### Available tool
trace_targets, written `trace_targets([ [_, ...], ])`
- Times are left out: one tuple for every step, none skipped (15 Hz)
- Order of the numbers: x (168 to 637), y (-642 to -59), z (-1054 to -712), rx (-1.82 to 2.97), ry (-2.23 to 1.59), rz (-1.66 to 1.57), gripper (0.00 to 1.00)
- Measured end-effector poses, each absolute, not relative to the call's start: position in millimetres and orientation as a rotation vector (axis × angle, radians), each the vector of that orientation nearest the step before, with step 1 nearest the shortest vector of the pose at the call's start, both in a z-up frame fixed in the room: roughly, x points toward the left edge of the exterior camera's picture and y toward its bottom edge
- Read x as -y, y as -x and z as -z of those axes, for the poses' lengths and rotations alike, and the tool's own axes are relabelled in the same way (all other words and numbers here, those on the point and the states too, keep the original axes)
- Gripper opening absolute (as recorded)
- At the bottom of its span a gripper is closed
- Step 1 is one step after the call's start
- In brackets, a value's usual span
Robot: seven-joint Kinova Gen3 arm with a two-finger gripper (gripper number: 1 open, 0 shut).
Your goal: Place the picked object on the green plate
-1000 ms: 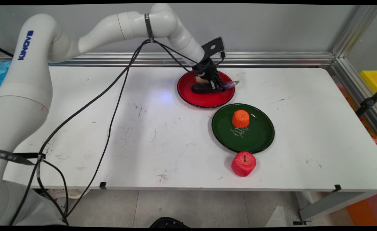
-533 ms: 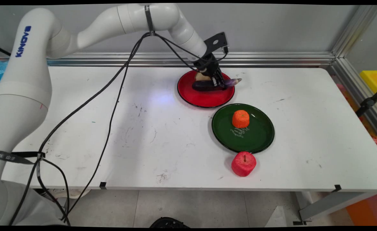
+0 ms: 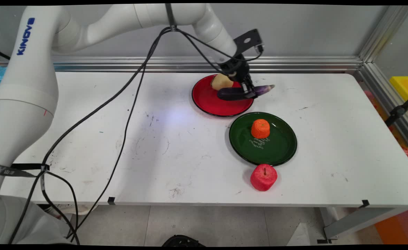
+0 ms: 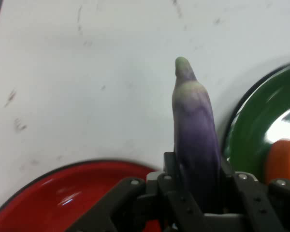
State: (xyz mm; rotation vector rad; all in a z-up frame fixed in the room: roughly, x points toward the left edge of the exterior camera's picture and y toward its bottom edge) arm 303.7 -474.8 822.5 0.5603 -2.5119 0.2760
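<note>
The gripper (image 3: 248, 91) is clamped on a purple eggplant (image 3: 245, 93), held lifted over the red plate's (image 3: 207, 104) right rim — gripped off-centre, it could pivot or slip, dropping toward the green plate (image 3: 280, 152) beside it.

Light: bright, even, from overhead | Shadows: soft, cast on the table (image 3: 176, 159) beneath the cables (image 3: 120, 114) | Glare: white highlights seen on the green plate (image 4: 261, 125) and red plate (image 4: 63, 198) in the hand view | Blur: hand view softened throughout; eggplant (image 4: 195, 130) slightly blurred | Main view: sharp
</note>
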Motion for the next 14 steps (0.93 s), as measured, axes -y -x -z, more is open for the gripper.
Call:
trace_targets([
  [470,-295,-826,2.506,-0.573,-0.266,0.00],
  [465,-284,-829,2.498,-0.588,-0.253,0.00],
  [459,-273,-832,2.489,-0.601,-0.239,0.00],
  [453,-262,-835,2.480,-0.613,-0.224,0.00],
  [448,-252,-838,2.473,-0.624,-0.209,0.00],
  [442,-243,-840,2.467,-0.639,-0.192,0.00],
  [436,-234,-842,2.461,-0.652,-0.174,0.00],
  [430,-227,-843,2.458,-0.661,-0.159,0.00],
  [425,-220,-844,2.456,-0.670,-0.143,0.00],
  [417,-212,-845,2.453,-0.681,-0.123,0.00],
  [411,-207,-846,2.451,-0.692,-0.111,0.00],
  [405,-202,-845,2.448,-0.702,-0.097,0.00],
  [400,-198,-845,2.445,-0.711,-0.088,0.00],
  [395,-194,-845,2.441,-0.718,-0.079,0.00],
])
